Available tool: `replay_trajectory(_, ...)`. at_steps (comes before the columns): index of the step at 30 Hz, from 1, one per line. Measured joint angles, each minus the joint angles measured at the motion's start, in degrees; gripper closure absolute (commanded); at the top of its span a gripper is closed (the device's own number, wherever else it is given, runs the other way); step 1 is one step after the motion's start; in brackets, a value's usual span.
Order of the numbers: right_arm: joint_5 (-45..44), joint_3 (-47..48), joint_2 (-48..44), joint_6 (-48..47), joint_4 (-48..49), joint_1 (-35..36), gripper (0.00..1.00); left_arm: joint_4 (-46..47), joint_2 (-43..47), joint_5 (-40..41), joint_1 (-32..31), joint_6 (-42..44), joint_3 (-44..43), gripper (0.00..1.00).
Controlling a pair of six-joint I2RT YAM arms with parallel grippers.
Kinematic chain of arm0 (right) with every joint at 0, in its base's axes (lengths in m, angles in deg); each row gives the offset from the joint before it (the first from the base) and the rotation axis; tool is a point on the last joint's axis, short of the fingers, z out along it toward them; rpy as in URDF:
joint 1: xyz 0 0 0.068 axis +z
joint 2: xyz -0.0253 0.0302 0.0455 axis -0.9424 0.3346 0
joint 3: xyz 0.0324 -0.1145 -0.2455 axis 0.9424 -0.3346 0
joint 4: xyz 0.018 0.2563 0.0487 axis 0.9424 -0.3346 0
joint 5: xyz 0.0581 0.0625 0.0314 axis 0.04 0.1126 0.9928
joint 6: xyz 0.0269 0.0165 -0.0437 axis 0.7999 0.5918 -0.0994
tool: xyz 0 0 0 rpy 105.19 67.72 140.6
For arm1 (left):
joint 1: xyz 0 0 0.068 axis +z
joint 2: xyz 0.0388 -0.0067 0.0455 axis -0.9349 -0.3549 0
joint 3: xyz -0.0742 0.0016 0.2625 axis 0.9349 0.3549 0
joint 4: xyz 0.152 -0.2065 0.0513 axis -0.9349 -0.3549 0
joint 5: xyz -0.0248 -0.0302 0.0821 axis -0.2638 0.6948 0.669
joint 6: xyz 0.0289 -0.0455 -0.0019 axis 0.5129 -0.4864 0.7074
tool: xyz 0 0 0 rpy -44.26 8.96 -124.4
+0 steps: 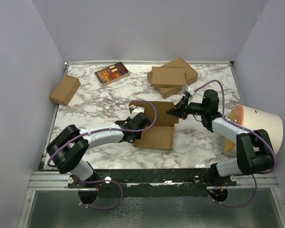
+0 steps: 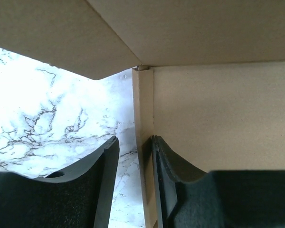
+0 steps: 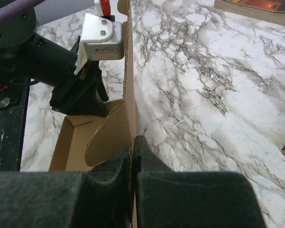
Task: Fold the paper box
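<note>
The paper box [image 1: 157,133] lies half-folded in the middle of the marble table, with its back panel standing up. My left gripper [image 1: 136,129] is at the box's left side. In the left wrist view it [image 2: 133,159] is open, and an upright side wall [image 2: 143,142] stands between the fingers, against the right finger [image 2: 167,190]. My right gripper [image 1: 176,112] is at the box's far right corner. In the right wrist view it [image 3: 133,148] is shut on an upright cardboard flap [image 3: 126,99]. The left gripper also shows there [image 3: 78,97].
A stacked pair of folded brown boxes [image 1: 172,76] stands at the back right. A small brown carton [image 1: 65,90] is at the far left and a dark book [image 1: 112,73] at the back. An orange and white dome-shaped object [image 1: 254,126] sits at the right edge.
</note>
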Motion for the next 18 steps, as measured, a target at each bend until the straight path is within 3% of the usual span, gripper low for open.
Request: replay_trajectory(18, 0.0, 0.0, 0.4, 0.0, 0.3, 0.1, 0.98, 4.2, 2.2, -6.4, 3.1, 0.0, 3.7, 0.64)
